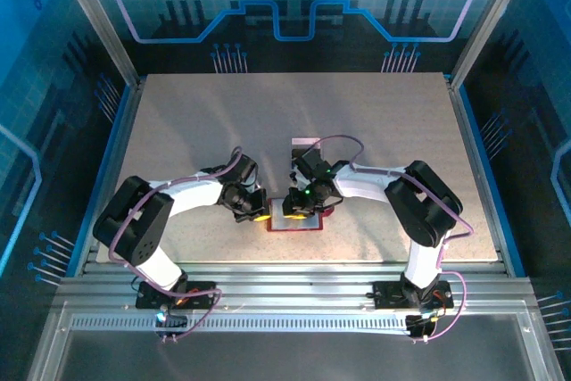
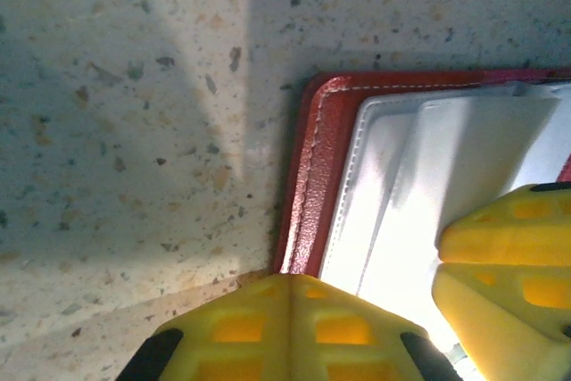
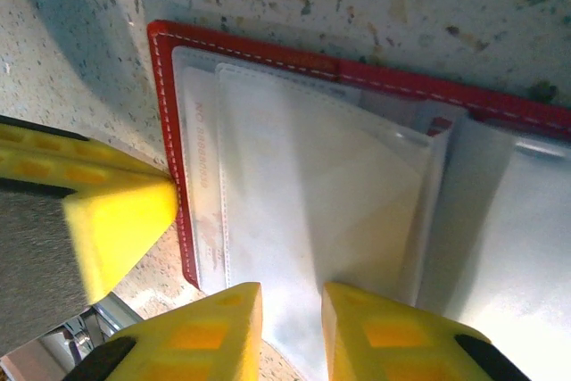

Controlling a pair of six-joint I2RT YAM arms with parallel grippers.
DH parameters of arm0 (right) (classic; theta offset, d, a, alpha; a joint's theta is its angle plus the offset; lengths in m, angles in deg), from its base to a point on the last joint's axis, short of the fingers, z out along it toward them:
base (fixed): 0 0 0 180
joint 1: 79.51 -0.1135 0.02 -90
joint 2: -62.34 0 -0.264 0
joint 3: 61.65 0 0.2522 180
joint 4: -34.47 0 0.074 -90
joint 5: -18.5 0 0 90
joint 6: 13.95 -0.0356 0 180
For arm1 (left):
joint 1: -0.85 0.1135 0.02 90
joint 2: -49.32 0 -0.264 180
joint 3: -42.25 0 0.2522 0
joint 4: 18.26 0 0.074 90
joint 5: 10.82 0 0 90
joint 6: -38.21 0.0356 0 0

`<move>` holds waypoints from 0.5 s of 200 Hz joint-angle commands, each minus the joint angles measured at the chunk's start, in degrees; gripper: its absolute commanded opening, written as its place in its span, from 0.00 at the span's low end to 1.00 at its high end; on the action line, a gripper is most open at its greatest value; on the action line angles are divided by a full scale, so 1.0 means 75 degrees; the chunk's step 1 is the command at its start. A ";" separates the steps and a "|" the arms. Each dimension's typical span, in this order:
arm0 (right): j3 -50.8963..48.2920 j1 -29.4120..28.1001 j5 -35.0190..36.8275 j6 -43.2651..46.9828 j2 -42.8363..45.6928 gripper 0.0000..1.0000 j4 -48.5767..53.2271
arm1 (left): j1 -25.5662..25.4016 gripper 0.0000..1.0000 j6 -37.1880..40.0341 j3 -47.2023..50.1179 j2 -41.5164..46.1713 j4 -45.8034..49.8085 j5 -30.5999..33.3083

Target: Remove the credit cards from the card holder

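The red card holder lies open on the table between the two arms, its clear pockets facing up. A pale card with faint printed digits sits inside the left pocket beside the red stitched rim. My left gripper is shut, its joined tips pressing on the holder's red edge. My right gripper hovers low over the pockets, its jaws a small gap apart with nothing between them. From above, the left gripper and the right gripper meet at the holder.
A pale rectangular card lies flat on the speckled table just beyond the right arm's wrist. The other gripper's yellow fingers crowd the right of the left wrist view. Metal rails run along the table's edges.
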 commanded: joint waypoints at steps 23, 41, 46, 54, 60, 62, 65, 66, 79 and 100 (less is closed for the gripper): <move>-0.0228 0.0045 0.0135 0.0008 0.0237 0.25 0.0077 | -0.0164 0.05 -0.0355 -0.0230 0.0593 0.0085 0.0036; -0.0287 0.0048 0.0126 -0.0024 0.0252 0.25 0.0019 | -0.0241 0.06 -0.0471 -0.0252 0.0543 -0.0054 -0.0056; -0.0295 0.0051 0.0123 -0.0036 0.0250 0.25 0.0015 | -0.0257 0.06 -0.0505 -0.0251 0.0513 -0.0099 -0.0090; -0.0305 0.0051 0.0129 -0.0036 0.0275 0.25 0.0003 | -0.0274 0.07 -0.0554 -0.0240 0.0462 -0.0191 -0.0142; -0.0320 0.0045 0.0131 -0.0036 0.0295 0.25 0.0000 | -0.0297 0.07 -0.0593 -0.0235 0.0419 -0.0251 -0.0175; -0.0319 0.0045 0.0128 -0.0045 0.0288 0.25 -0.0001 | -0.0310 0.07 -0.0592 -0.0234 0.0398 -0.0273 -0.0189; -0.0316 0.0045 0.0134 -0.0043 0.0296 0.25 -0.0002 | -0.0319 0.07 -0.0597 -0.0230 0.0370 -0.0298 -0.0201; -0.0315 0.0045 0.0135 -0.0040 0.0296 0.25 -0.0005 | -0.0322 0.07 -0.0600 -0.0228 0.0361 -0.0309 -0.0209; -0.0343 0.0061 0.0135 -0.0051 0.0327 0.25 -0.0018 | -0.0357 0.08 -0.0615 -0.0207 0.0241 -0.0365 -0.0214; -0.0352 0.0058 0.0131 -0.0067 0.0335 0.25 -0.0052 | -0.0384 0.09 -0.0638 -0.0154 0.0061 -0.0459 -0.0237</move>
